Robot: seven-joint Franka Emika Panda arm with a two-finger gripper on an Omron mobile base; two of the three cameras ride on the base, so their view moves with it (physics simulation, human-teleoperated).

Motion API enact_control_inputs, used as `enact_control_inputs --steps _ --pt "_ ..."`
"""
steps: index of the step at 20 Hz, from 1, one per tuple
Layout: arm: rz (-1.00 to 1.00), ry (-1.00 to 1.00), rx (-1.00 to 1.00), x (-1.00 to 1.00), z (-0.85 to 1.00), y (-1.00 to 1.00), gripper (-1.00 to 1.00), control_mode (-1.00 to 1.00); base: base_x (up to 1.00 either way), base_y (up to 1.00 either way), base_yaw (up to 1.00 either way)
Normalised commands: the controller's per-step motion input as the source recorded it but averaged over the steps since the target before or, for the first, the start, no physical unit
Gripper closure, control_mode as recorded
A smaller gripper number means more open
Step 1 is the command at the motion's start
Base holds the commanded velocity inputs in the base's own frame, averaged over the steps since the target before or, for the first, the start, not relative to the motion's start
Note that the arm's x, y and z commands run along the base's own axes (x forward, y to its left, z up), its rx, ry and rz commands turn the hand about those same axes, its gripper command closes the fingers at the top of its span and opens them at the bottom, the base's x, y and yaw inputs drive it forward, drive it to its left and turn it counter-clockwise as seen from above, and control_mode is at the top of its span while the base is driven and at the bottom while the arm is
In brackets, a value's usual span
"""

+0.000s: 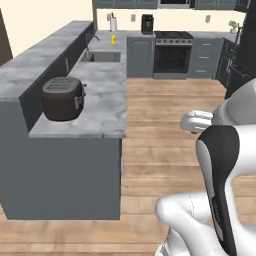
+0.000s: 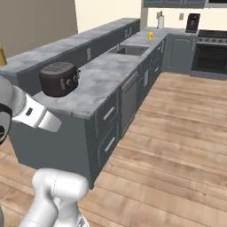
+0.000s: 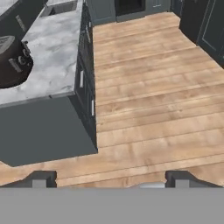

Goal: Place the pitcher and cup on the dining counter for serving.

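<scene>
Hand view is showing the gripper (image 3: 109,179) hanging wide open and empty, over wood floor beside the toaster (image 3: 13,61).

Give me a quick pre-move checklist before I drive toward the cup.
1. Gripper open and empty: ok; jaws stand wide over bare floor.
2. Cup located: ok, upright on the far worktop beyond the sink.
3. Pitcher located: cannot tell.
4. Dining counter has free top for serving: ok.
5. Floor path along the cabinets: ok, bare wood.
6. Toaster out of the way: ok, at the near end of the worktop, well apart from the cup.
</scene>
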Motion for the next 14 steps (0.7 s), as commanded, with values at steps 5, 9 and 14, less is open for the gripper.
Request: enact_control_inputs --steps 5,9,14 --pt "0.00 0.00 0.00 0.00 0.00 0.00 -1.00 1.00 1.00 -1.00 0.00" --pt "0.00 0.00 0.00 0.00 0.00 0.00 -1.00 1.00 1.00 -1.00 0.00" --pt "0.00 0.00 0.00 0.00 0.00 0.00 -1.00 1.00 1.00 -1.00 0.01"
